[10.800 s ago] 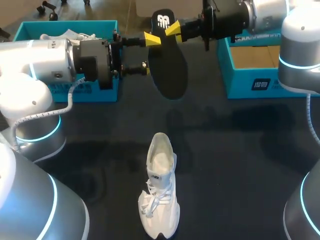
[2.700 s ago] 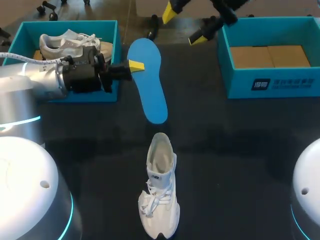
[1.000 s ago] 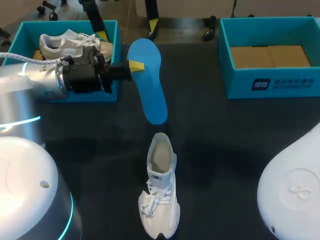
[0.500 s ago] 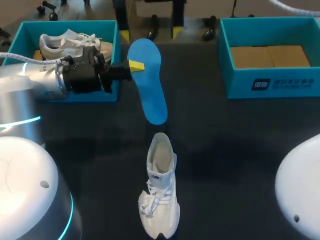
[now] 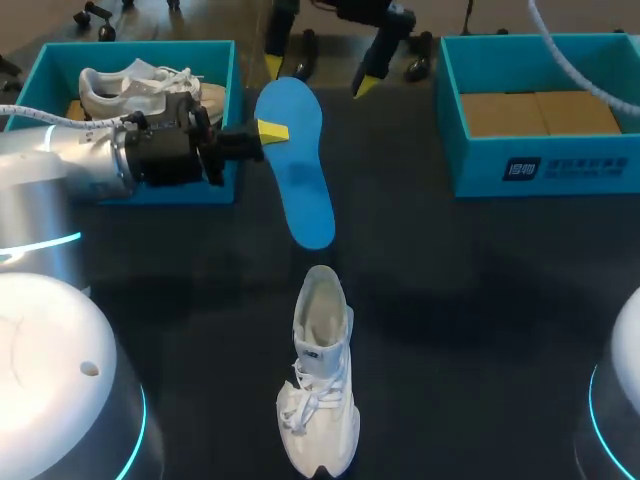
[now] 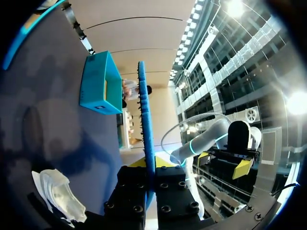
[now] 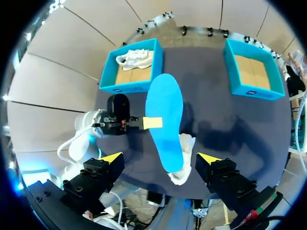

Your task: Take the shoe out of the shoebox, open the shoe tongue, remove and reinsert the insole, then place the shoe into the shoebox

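Left claw [image 5: 262, 130] is clamping the blue insole [image 5: 300, 170] over the dark counter [image 5: 480, 300]. White shoe [image 5: 320, 380] is lying at 6 o'clock. Right claw [image 5: 318, 75] is hanging released at 12 o'clock.

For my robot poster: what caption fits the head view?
The left tool grips a blue insole in the air beyond the white shoe.

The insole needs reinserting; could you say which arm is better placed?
Left: the left end effector grips the insole just behind the shoe; the right end effector hangs open and empty above.
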`<state>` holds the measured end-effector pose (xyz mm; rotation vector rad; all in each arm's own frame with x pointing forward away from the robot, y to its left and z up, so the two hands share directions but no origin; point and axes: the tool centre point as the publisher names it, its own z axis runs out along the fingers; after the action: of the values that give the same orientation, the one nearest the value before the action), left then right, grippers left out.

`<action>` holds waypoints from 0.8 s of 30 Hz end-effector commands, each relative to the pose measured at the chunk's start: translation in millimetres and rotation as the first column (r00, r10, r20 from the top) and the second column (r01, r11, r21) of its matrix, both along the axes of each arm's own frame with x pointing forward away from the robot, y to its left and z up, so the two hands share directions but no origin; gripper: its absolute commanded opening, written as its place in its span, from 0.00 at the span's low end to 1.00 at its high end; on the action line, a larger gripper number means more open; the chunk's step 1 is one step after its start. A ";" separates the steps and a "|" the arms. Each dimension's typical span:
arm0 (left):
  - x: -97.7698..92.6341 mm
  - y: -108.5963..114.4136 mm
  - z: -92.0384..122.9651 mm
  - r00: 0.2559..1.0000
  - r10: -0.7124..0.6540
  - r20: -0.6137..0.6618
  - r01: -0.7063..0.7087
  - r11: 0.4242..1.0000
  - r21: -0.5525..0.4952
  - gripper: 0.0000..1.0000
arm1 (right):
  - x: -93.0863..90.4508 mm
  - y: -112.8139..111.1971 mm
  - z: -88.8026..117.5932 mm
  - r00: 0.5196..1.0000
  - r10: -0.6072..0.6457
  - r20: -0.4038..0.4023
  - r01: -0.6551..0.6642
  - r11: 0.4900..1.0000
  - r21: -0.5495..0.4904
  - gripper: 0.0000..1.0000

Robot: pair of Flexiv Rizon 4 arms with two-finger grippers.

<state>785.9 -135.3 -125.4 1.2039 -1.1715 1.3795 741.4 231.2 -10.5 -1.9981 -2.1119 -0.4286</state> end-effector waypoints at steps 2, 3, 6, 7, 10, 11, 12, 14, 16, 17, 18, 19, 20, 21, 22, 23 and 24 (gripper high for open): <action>0.2 -0.1 -0.7 1.000 -0.003 0.000 0.003 1.000 0.001 0.00 | 3.2 -3.1 -6.4 1.000 0.019 -0.006 -0.014 0.874 0.486 1.00; 0.2 -0.1 -0.7 1.000 -0.003 0.000 0.003 1.000 0.001 0.00 | 4.5 -2.9 -6.2 1.000 0.020 -0.001 -0.017 0.864 0.504 1.00; 0.2 -0.1 -0.7 1.000 -0.003 0.000 0.003 1.000 0.001 0.00 | 8.7 -2.5 -5.3 1.000 0.019 0.007 -0.020 0.846 0.532 1.00; 0.2 -0.1 -0.7 1.000 -0.003 0.000 0.003 1.000 0.001 0.00 | 10.0 -2.2 -5.1 1.000 0.018 0.007 -0.019 0.846 0.532 1.00; 0.2 -0.1 -0.7 1.000 -0.003 0.000 0.003 1.000 0.001 0.00 | 14.2 0.3 -7.6 1.000 0.016 -0.004 -0.011 0.845 0.535 1.00; 0.2 -0.1 -0.7 1.000 -0.003 0.000 0.003 1.000 0.001 0.00 | 15.0 1.2 -8.5 1.000 0.012 -0.009 -0.005 0.840 0.542 1.00; 0.2 -0.1 -0.7 1.000 -0.003 0.000 0.003 1.000 0.001 0.00 | 15.7 2.0 -9.5 1.000 0.011 -0.012 -0.003 0.833 0.554 1.00; 0.2 -0.1 -0.7 1.000 -0.003 0.000 0.003 1.000 0.001 0.00 | 16.6 3.7 -12.1 1.000 0.009 -0.015 0.000 0.825 0.565 1.00; 0.2 -0.1 -0.7 1.000 -0.003 0.000 0.003 1.000 0.001 0.00 | 17.9 6.0 -16.0 1.000 0.006 -0.027 0.011 0.812 0.584 1.00; 0.2 -0.1 -0.7 1.000 -0.003 0.000 0.003 1.000 0.001 0.00 | 18.5 7.2 -17.6 0.999 0.008 -0.034 0.014 0.812 0.584 1.00; 0.2 -0.1 -0.7 1.000 -0.003 0.000 0.003 1.000 0.001 0.00 | 19.2 8.8 -18.7 0.999 0.007 -0.042 0.019 0.814 0.581 1.00; 0.2 -0.1 -0.7 1.000 -0.003 0.000 0.003 1.000 0.001 0.00 | 19.6 10.0 -19.2 0.999 0.012 -0.042 0.015 0.805 0.593 1.00; 0.2 -0.1 -0.7 1.000 -0.003 0.000 0.003 1.000 0.001 0.00 | 20.0 10.8 -19.5 0.999 0.015 -0.040 0.012 0.802 0.598 1.00; 0.2 -0.1 -0.7 1.000 -0.003 0.000 0.003 1.000 0.001 0.00 | 20.8 11.9 -20.2 0.999 0.016 -0.046 0.015 0.805 0.593 1.00; 0.2 -0.1 -0.7 1.000 -0.003 0.000 0.003 1.000 0.001 0.00 | 21.3 12.5 -20.7 0.999 0.017 -0.048 0.014 0.804 0.595 1.00; 0.2 -0.1 -0.7 1.000 -0.003 0.000 0.003 1.000 0.001 0.00 | 21.6 12.8 -21.0 0.999 0.018 -0.046 0.013 0.796 0.605 1.00; 0.2 -0.1 -0.7 1.000 -0.003 0.000 0.003 1.000 0.001 0.00 | 21.6 12.7 -21.1 0.999 0.016 -0.046 0.015 0.797 0.603 1.00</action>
<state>785.9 -135.3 -125.4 1.2038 -1.1715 1.3796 762.0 243.4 -26.1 -1.7172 -1.7583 -0.7970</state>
